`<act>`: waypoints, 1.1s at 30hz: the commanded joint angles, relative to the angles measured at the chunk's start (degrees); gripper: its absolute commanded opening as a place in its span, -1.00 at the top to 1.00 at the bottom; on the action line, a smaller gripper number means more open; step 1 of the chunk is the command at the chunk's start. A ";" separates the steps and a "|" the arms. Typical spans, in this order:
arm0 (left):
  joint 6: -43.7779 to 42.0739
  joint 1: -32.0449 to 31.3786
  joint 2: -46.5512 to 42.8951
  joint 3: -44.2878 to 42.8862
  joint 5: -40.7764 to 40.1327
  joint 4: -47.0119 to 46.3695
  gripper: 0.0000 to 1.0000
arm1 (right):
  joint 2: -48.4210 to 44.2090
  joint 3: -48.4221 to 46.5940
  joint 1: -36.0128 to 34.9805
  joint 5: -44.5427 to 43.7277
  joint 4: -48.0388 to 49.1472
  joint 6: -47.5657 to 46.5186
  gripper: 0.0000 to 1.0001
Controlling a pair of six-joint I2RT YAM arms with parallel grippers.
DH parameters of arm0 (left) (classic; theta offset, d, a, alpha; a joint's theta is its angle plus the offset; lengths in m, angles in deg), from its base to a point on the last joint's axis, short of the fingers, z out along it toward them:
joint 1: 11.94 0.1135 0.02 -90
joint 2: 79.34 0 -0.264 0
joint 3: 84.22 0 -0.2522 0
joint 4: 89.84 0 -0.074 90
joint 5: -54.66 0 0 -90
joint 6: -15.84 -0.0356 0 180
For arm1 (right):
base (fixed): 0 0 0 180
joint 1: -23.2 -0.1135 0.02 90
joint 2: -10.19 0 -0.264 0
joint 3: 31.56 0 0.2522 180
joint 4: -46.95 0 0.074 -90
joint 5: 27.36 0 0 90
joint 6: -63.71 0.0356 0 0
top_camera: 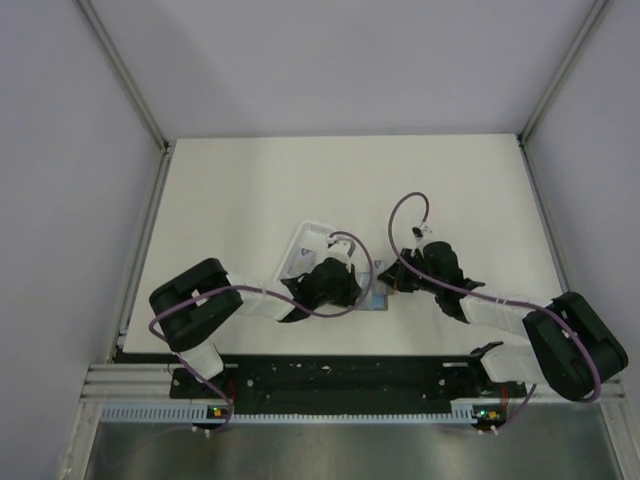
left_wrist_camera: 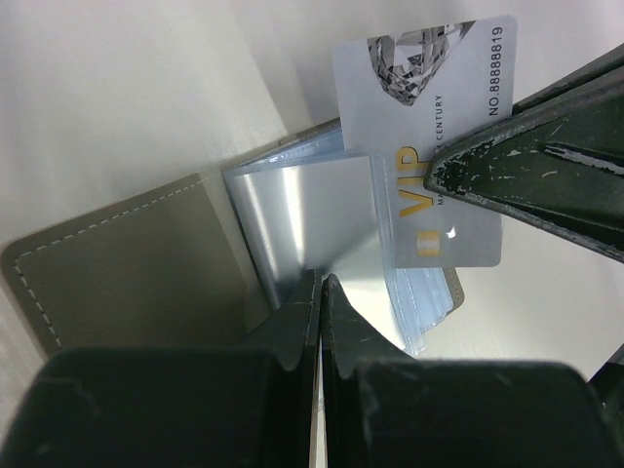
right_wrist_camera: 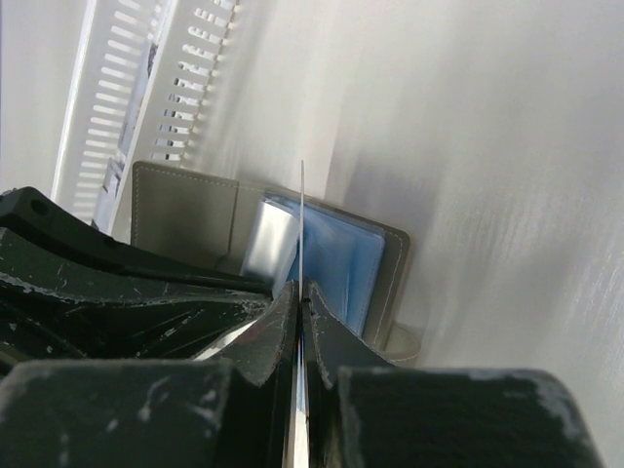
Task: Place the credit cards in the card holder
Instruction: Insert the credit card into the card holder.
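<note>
Card holder (left_wrist_camera: 127, 258) lay open on the worktop (top_camera: 250, 190), near the front middle, btwn the 2 arms and just beside the near end of a long white tray (top_camera: 303, 245). Its grey stitched flap was spread flat to 1 side; a stack of clear, bluish sleeves (left_wrist_camera: 312, 210) fanned up from the fold.

L jaws were together, tips meeting right at the near edge of the top sleeve. Whether a sleeve leaf was nipped btwn them couldn't be told from the L wrist view.

R jaws were clamped on 1 credit card (left_wrist_camera: 429, 117), pale silver-grey w/ gold "VIP" lettering and a printed no. along 1 long edge. They gripped it by 1 side. In the R wrist view the card showed edge-on, a thin line rising from the closed tips toward the holder.

The card stood over the sleeves: 1 corner sat behind the top clear leaf and showed dimly through it, while most of the card incl. the lettering stuck out past the sleeve's edge. Whether that corner was inside a pocket or only tucked behind the leaf wasn't clear.

From above, both wrists crowded over the holder, so only a small bluish patch of it showed btwn them
</note>
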 commanded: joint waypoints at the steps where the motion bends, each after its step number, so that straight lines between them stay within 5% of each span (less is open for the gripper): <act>1: -2.00 0.17 2.18 -0.18 0.46 12.36 1.00 | 0.46 -1.28 -0.89 0.63 4.04 1.53 1.00; 21: -7.54 0.17 -10.21 -8.98 0.64 20.09 1.00 | 0.90 -2.50 -2.56 5.99 4.13 3.21 1.00; 33: -7.89 0.70 -18.65 -6.61 -2.88 22.91 1.00 | -0.15 -5.32 -6.77 6.70 2.37 4.17 1.00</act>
